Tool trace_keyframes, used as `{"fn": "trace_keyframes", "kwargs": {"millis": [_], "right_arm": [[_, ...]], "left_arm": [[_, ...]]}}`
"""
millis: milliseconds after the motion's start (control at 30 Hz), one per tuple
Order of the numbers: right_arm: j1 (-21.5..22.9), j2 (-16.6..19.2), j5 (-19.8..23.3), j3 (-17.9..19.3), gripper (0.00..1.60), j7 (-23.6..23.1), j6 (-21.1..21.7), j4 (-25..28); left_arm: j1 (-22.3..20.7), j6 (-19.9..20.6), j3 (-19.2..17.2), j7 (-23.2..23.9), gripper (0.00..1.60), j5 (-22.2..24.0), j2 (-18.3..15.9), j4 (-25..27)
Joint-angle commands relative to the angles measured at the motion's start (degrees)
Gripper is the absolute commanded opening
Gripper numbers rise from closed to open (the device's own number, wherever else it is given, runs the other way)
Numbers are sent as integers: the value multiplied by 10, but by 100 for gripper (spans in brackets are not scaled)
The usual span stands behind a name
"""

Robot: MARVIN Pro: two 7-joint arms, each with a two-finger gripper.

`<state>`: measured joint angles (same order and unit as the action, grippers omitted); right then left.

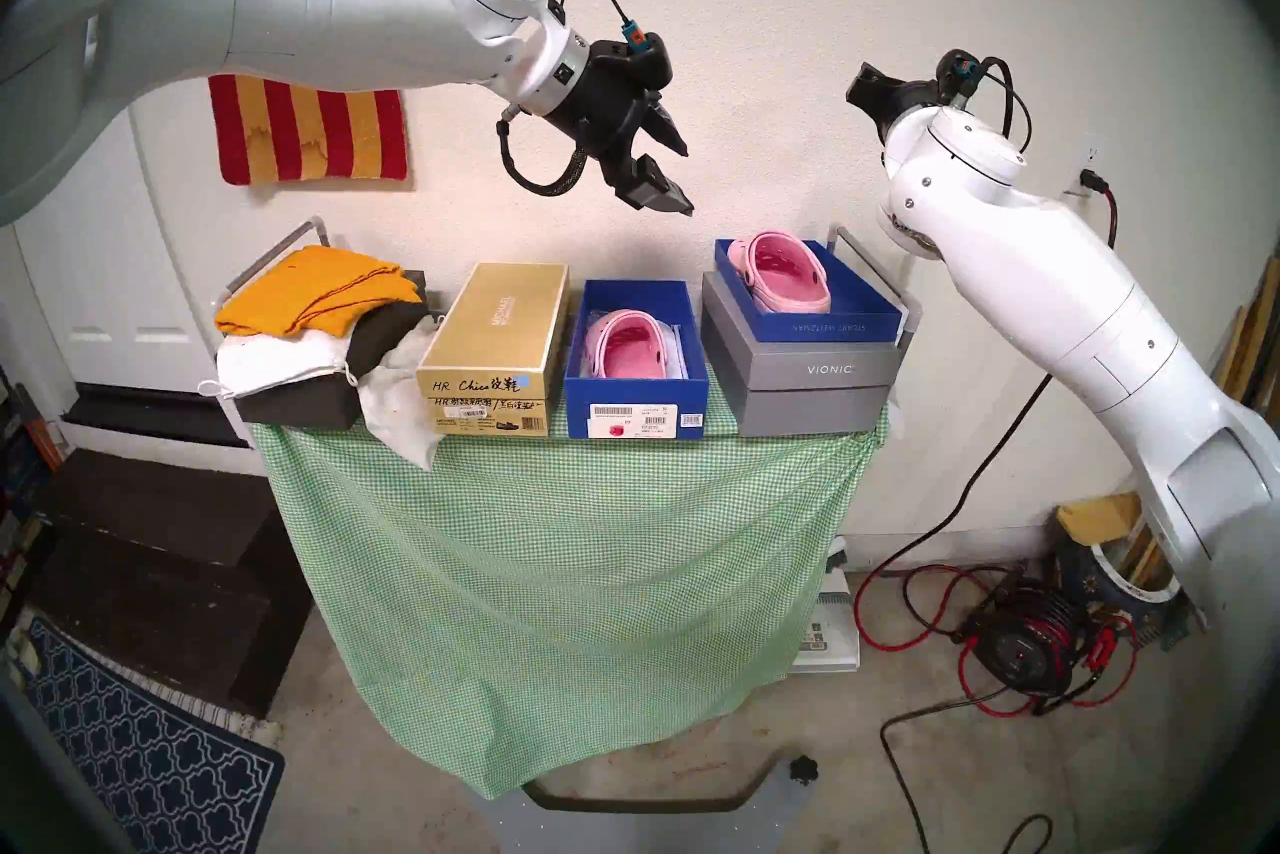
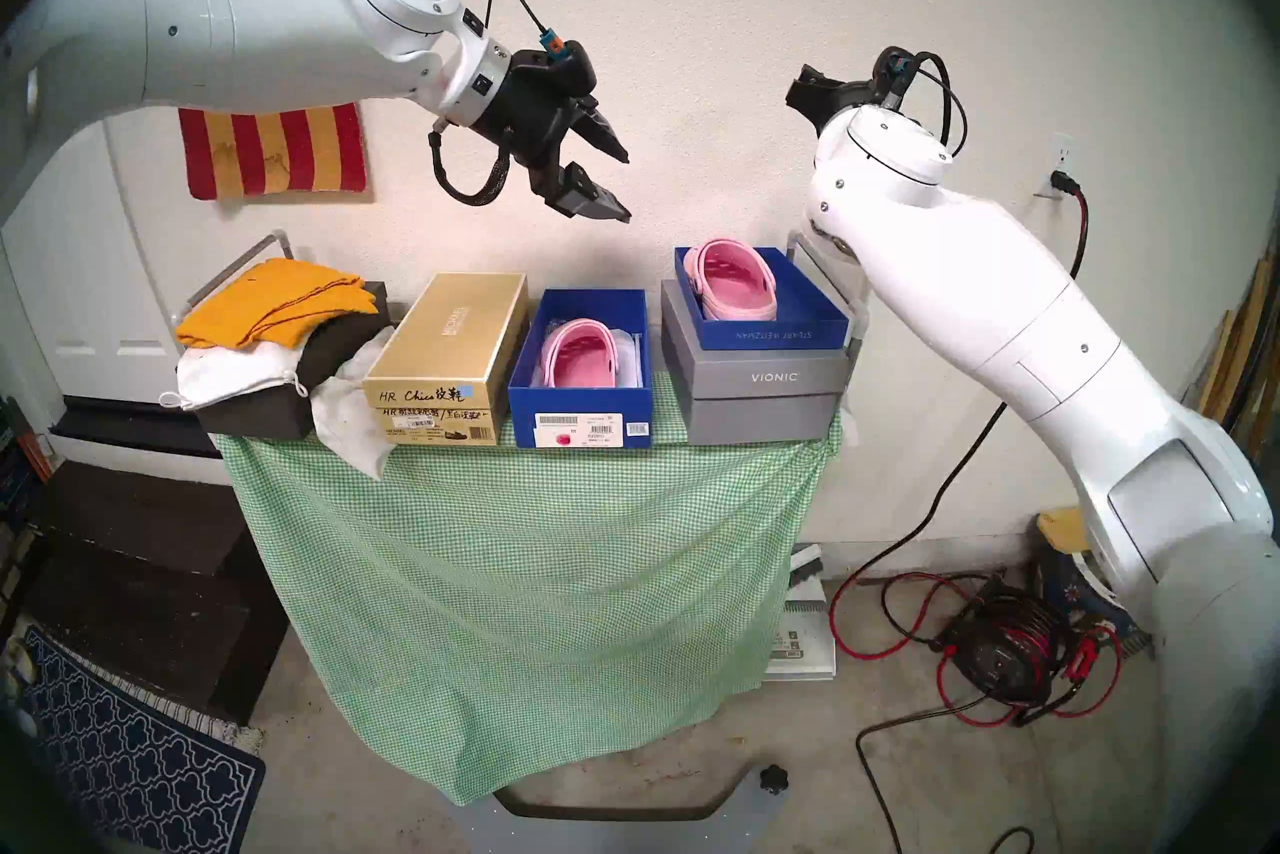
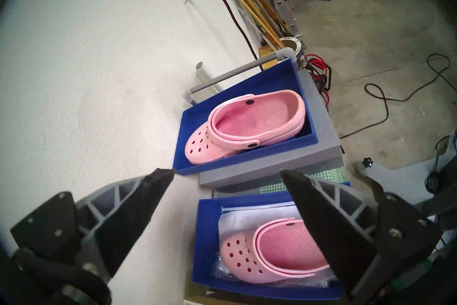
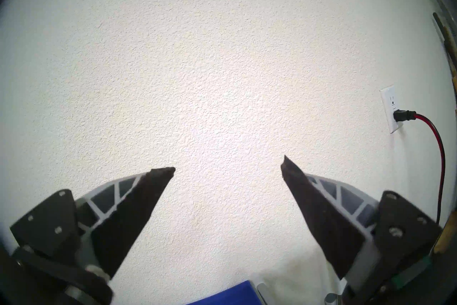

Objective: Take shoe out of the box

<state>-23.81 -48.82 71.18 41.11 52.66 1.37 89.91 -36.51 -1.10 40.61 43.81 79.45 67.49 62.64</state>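
Garage wall, table (image 1: 554,554) draped in green gingham.
The box (image 1: 636,395) holds a pink clog (image 1: 627,344) (tissue beneath); left gripper (image 1: 686,180) and right gripper (image 4: 227,168) gape empty.

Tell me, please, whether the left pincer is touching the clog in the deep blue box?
Apart. In the head view the left pincer hangs open, well above the box, bare wall between it and the clog.

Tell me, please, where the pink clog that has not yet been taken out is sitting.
In the head views the pink clog lies inside the deep royal-blue cardboard shoebox at the table's middle, between the gold shoebox on its left and the grey VIONIC box on its right.
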Motion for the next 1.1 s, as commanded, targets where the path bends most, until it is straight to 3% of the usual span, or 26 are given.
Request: {"fn": "trace_keyframes", "kwargs": {"millis": [0, 233, 267, 300, 400, 567, 867, 1067], "right_arm": [[-2, 1, 0, 1, 160, 0, -1, 0], [-3, 1, -1, 2, 160, -1, 0, 0], [-3, 1, -1, 2, 160, -1, 0, -1], [-3, 1, -1, 2, 160, -1, 0, -1], [-3, 0, -2, 3, 160, -2, 0, -1], [-4, 0, -3, 4, 160, -3, 0, -1], [-5, -1, -5, 5, 160, -3, 0, -1], [-6, -1, -5, 7, 160, -3, 1, -1]], "left_arm": [[7, -8, -5, 9, 160, 1, 11, -17], [8, -8, -5, 11, 160, 1, 11, -18], [13, 34, 16, 23, 160, -10, 47, -61], [13, 34, 16, 23, 160, -10, 47, -61], [50, 57, 45, 15, 160, -23, 75, -94], [90, 86, 74, 9, 160, -20, 89, -100], [146, 129, 98, 18, 160, -21, 133, -114], [184, 150, 104, 56, 160, -14, 157, -186]]}}
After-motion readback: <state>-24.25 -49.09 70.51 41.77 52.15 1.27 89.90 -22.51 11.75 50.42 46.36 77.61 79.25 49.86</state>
